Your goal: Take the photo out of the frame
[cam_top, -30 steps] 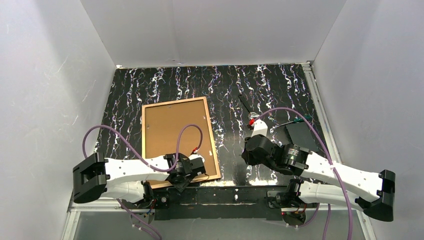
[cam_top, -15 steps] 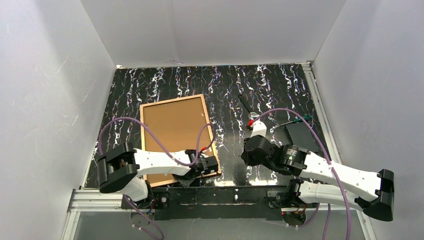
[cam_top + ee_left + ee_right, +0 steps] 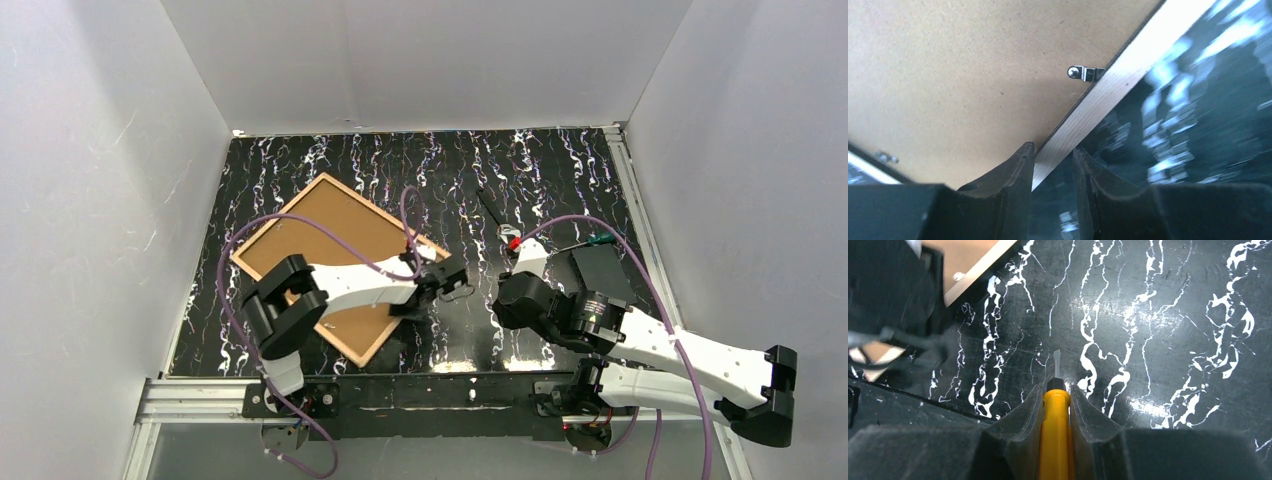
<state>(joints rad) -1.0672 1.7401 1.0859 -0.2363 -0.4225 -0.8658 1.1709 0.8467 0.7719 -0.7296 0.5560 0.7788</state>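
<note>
- On your far left, a plain white left wall (image 3: 90,200) closed in the cell. It met the bench (image 3: 560,170), whose black surface ran with white, marble-like veins.
- The frame (image 3: 280,215) lay back-up on the left half of the bench, turned diagonally, with its pale rim showing. The photo (image 3: 340,205) sat inside it, and only its brown fibreboard back could be seen.
- A small metal clip (image 3: 1083,73) stood at the rim, reaching onto the edge of the board.
- Your left end effector (image 3: 1050,150) sat astride the frame's right-hand rim. Its fingers were narrowly parted, one over the board and one over the bench. I could not tell whether they actually pinched the rim.
- Your right end effector (image 3: 1055,390) was closed on a yellow-handled screwdriver (image 3: 1055,415). Its flat tip pointed out over bare bench, right of the frame and apart from it.
- Further right lay a small black flat box (image 3: 600,268), with a green-tipped tool (image 3: 603,238) just beyond it.
- A metal rail (image 3: 632,200) edged the bench on your right, under the white right wall (image 3: 740,200).
</note>
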